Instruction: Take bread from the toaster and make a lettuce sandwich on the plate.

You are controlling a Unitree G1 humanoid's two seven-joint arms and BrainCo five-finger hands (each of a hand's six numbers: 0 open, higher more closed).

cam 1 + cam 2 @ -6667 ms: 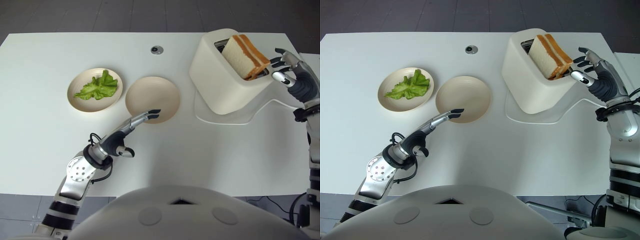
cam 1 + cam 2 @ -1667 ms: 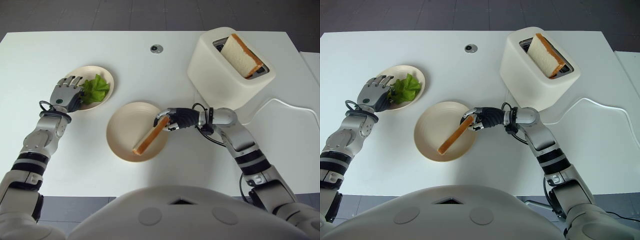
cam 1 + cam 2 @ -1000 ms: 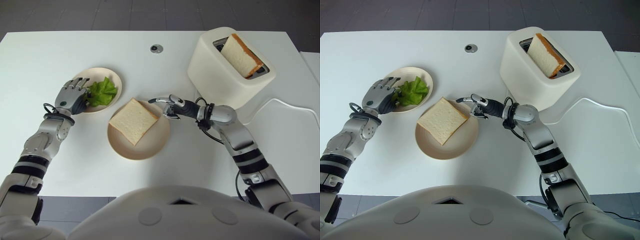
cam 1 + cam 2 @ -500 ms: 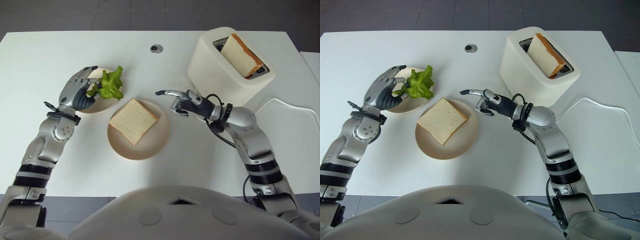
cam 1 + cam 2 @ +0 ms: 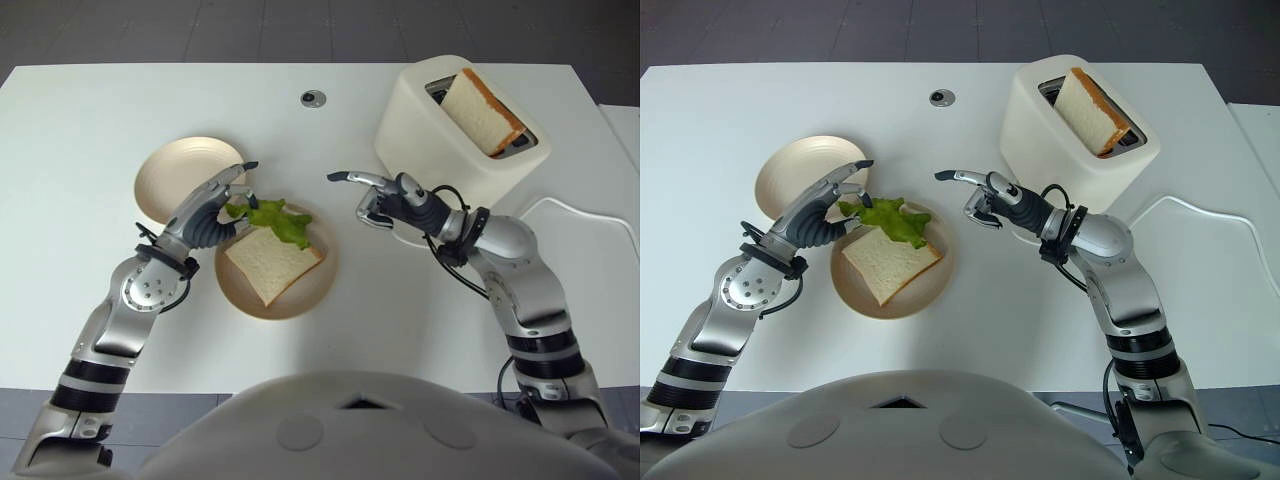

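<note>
In the left eye view, lettuce (image 5: 270, 215) was pinched in the left hand's (image 5: 205, 216) fingers at the far edge of the slice (image 5: 272, 265) on the plate (image 5: 310, 290). The right hand (image 5: 392, 200) was held empty, index finger out and the others curled in, between plate and toaster (image 5: 440, 160). In the right eye view, a second slice (image 5: 1090, 108) was seen in the toaster, a dish (image 5: 790, 170) behind the left hand, and a grommet (image 5: 941, 98) farther back.

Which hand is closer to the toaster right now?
Right. The right hand is just beside the toaster's front left side, holding nothing. The left hand is farther off, across the plate, holding lettuce over the bread slice.
</note>
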